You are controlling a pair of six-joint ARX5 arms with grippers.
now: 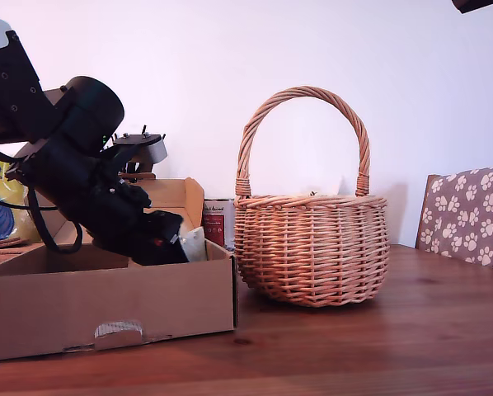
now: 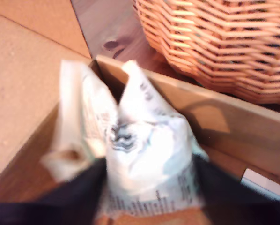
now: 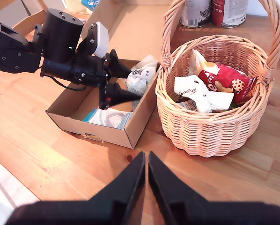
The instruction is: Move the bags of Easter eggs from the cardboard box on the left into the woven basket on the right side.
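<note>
Only the second wrist view shows packets already inside the woven basket (image 3: 210, 126) and a further packet (image 3: 109, 117) on the cardboard box (image 3: 107, 133) floor. My first pincer (image 2: 147, 187) is clamped on a bag of Easter eggs (image 2: 140, 150) at the box's basket-side wall; my second pincer (image 3: 146, 178) hangs together above the bench (image 3: 46, 140)

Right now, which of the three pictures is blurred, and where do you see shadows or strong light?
First wrist view: blurred, especially the bag of Easter eggs my first gripper clamps; the cardboard box wall carries a soft shadow. Exterior view: sharp, bright wall, woven basket shading the table. Second wrist view: sharp, evenly lit.
</note>
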